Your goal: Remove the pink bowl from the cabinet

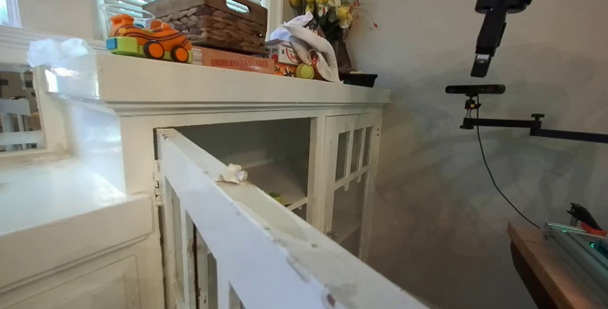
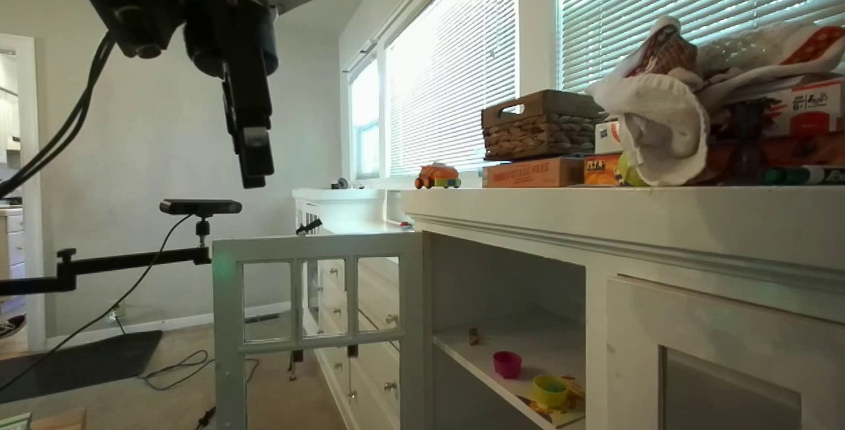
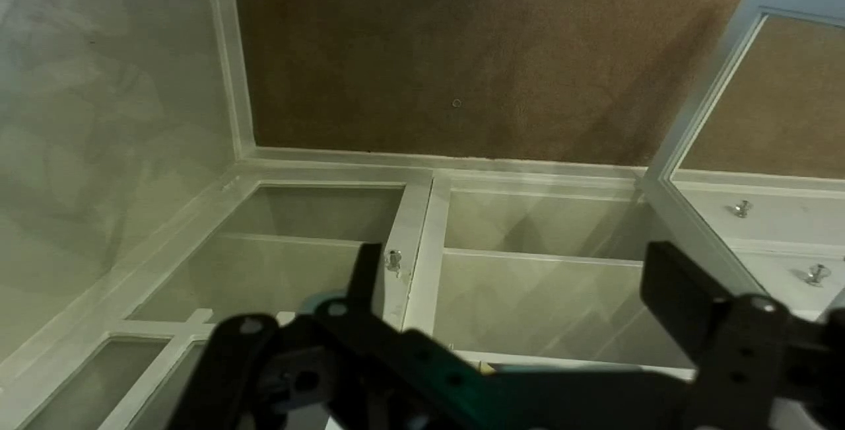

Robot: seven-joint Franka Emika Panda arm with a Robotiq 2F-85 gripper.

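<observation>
The pink bowl (image 2: pixel 507 364) stands on a shelf inside the white cabinet (image 2: pixel 594 225), beside a yellow cup (image 2: pixel 550 390). In an exterior view the cabinet (image 1: pixel 247 91) shows with its door swung open, and the pink bowl is hidden there. My gripper (image 1: pixel 480 67) hangs pointing down, apart from the cabinet; it also shows in an exterior view (image 2: pixel 256 176), higher than the open door. In the wrist view the gripper (image 3: pixel 521 278) is open with nothing between its fingers, and the cabinet's shelves (image 3: pixel 541 257) lie beyond. The pink bowl does not show in the wrist view.
The open glass-paned door (image 1: pixel 266 214) juts out from the cabinet; it also shows in an exterior view (image 2: pixel 228 324). A toy (image 1: pixel 152 38), a basket (image 1: pixel 213 19) and flowers (image 1: pixel 323 0) stand on the ledge. A camera on a black arm (image 1: pixel 498 123) stands near the wall.
</observation>
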